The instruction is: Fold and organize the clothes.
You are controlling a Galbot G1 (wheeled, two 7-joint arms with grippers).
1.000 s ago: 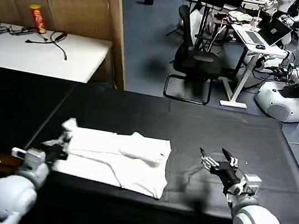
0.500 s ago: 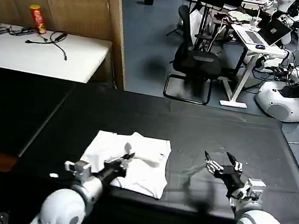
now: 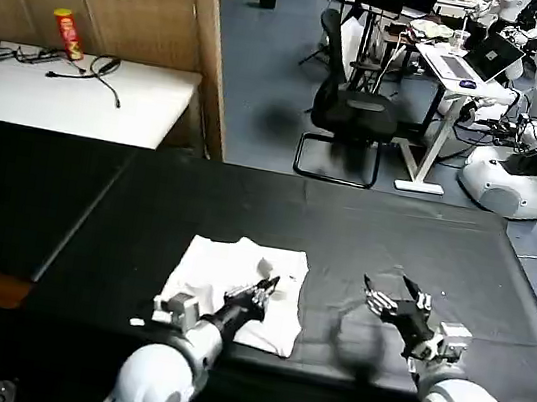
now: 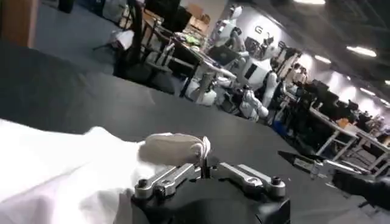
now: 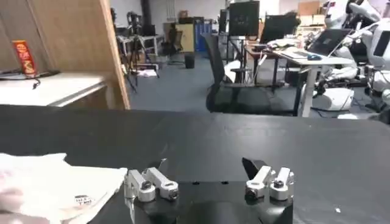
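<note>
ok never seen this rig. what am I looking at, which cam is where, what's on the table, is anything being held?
It is a two-armed robot working at a black table. One picture comes from a camera on its head, looking forward and down; the other two come from cameras on each wrist, looking out past that arm's pincer.

On the table lies a white T-shirt, partly folded into a rough rectangle. In the right wrist view its collar label shows.

The left pincer is over the shirt's right part, and the left wrist view shows it shut on a bunched fold of the white cloth, so it is carrying part of the shirt across.

The right pincer is open, holds nothing, and sits over bare table to the right of the shirt.

Behind the table is an office area with a white side table, chairs and other robots.
</note>
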